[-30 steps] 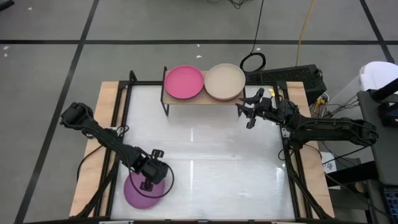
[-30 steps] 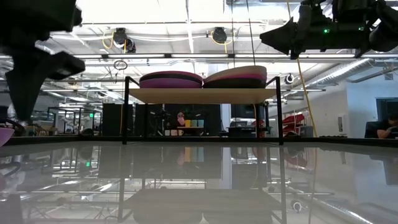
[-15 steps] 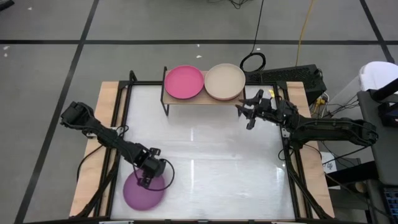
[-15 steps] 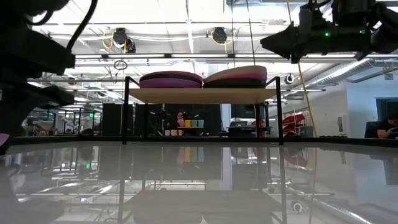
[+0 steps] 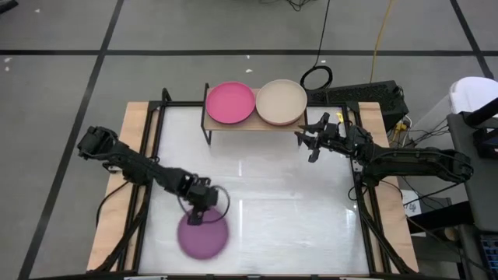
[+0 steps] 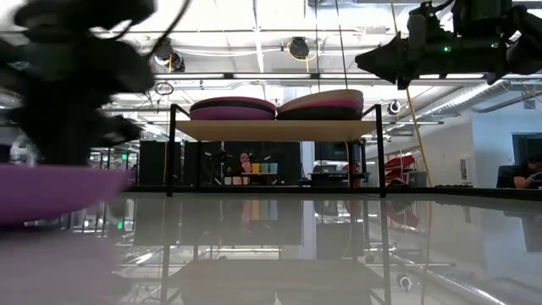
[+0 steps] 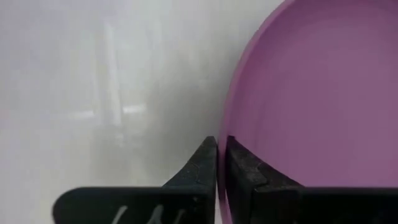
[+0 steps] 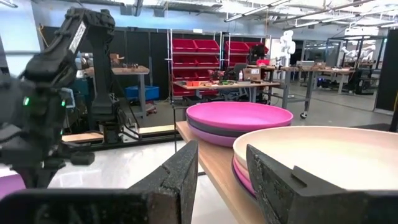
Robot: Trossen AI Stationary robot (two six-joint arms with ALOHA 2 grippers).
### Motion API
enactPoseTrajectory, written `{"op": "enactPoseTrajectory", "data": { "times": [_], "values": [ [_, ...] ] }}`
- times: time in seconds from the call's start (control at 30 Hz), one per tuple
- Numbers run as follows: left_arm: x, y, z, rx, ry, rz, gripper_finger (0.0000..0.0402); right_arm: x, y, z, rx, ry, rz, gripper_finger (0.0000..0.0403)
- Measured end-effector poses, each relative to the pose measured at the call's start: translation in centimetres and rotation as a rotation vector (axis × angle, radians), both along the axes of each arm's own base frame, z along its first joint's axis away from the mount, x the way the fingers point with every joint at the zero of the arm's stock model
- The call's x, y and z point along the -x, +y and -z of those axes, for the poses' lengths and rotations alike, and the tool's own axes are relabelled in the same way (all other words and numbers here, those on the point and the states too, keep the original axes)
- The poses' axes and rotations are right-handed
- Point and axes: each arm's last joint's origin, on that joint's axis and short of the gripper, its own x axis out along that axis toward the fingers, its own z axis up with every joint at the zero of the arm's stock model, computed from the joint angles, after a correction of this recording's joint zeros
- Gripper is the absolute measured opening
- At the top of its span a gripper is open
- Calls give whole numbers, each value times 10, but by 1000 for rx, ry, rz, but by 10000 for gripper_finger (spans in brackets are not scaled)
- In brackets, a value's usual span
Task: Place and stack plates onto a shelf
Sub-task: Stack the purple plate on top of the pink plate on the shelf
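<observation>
Fingers (image 7: pixel 239 177) of the left gripper (image 7: pixel 221 171) pinch the purple plate's (image 7: pixel 317 99) rim between them. Right gripper (image 8: pixel 221 174) waits beside the shelf (image 5: pixel 253 123), fingers a little apart, holding nothing.

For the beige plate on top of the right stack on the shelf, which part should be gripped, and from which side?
Probably the rim. The beige plate is shallow with a low rim and lies flat on its stack on the shelf, so only the edge offers a pinch. The right gripper is open beside the shelf's right end, so that nearest edge suits it.
</observation>
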Motion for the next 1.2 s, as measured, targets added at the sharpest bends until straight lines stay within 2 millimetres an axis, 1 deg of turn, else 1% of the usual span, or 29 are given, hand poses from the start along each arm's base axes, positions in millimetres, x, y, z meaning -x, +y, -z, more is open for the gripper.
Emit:
{"op": "enactPoseTrajectory", "data": {
  "times": [0.1,0.2,0.4,0.53,0.63,0.73,0.83,0.9,1.03,1.2],
  "values": [
    [-16,12,-14,-4,-73,-40,10,0,0,0,16,6,2,118],
    [-27,24,-29,-11,-97,-27,10,0,0,0,20,8,1,118],
    [-48,49,-71,-74,-180,32,10,0,0,2,26,27,2,118],
    [-58,74,-103,-114,-214,29,10,0,0,5,53,74,4,118],
    [-59,99,-127,-174,-212,-40,10,0,0,6,88,98,7,118],
    [-60,124,-153,-198,-246,-96,10,0,0,6,132,111,11,118],
    [-56,146,-179,-232,-279,-126,10,0,0,4,201,108,23,118],
    [-54,162,-192,-268,-321,-139,10,0,0,1,235,90,29,118],
    [-45,194,-203,-331,-350,-187,10,1,0,-4,247,36,35,118],
    [-33,225,-207,-357,-354,-296,10,0,0,-2,220,55,31,118]
  ]
}}
